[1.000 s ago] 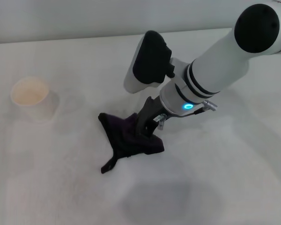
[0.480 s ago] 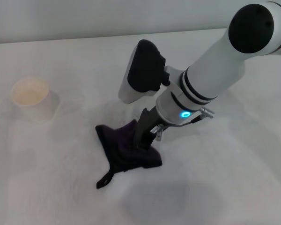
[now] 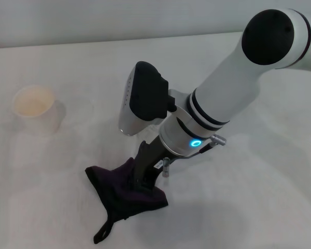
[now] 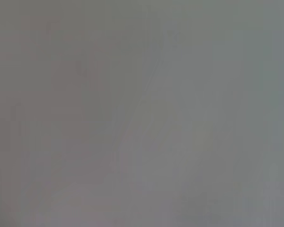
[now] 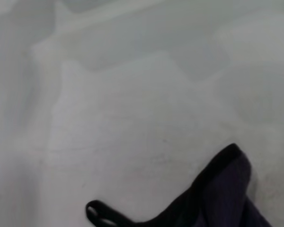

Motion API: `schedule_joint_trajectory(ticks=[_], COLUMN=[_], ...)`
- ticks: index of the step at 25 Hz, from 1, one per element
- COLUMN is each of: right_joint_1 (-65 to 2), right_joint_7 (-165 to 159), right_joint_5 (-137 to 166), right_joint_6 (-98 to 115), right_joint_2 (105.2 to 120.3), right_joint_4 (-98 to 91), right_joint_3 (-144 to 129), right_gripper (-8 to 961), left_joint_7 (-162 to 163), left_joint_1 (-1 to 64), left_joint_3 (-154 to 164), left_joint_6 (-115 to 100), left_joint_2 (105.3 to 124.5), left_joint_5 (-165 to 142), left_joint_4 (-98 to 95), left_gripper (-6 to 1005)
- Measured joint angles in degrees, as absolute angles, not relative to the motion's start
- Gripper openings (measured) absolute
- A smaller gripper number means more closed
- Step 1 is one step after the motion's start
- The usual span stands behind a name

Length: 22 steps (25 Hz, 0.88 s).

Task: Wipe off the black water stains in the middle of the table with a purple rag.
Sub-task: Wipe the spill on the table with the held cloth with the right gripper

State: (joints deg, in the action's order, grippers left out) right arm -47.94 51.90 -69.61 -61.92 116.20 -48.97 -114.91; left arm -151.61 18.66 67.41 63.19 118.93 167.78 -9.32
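One right gripper [image 3: 141, 182], clamped on the purple rag [image 3: 125, 190] (strap trailing), pressing it against the bench [image 3: 259, 197].

purple rag [image 5: 222, 198] cut off by right wrist frame edge, right pincer [image 3: 141, 182] tips buried in cloth

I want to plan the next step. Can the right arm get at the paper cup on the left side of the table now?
Probably not at once: the right gripper is pressed on the purple rag, while the cup stands far off, though nothing lies between.
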Motion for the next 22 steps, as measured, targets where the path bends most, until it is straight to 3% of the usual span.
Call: schedule_joint_trajectory(ticks=[22], right_joint_1=[-47.8], right_joint_7=[46.0], right_joint_5=[-55.9], right_joint_6=[-52.0], right_joint_2=[115.50], right_joint_4=[-45.2], right_joint_3=[-104.5], right_gripper=[105], left_joint_7=[-151.6], left_joint_1=[18.6], left_joint_3=[67.4], left_joint_6=[63.5], left_joint_2=[118.83], left_joint_5=[167.8], left_joint_4=[-9.3], left_gripper=[879])
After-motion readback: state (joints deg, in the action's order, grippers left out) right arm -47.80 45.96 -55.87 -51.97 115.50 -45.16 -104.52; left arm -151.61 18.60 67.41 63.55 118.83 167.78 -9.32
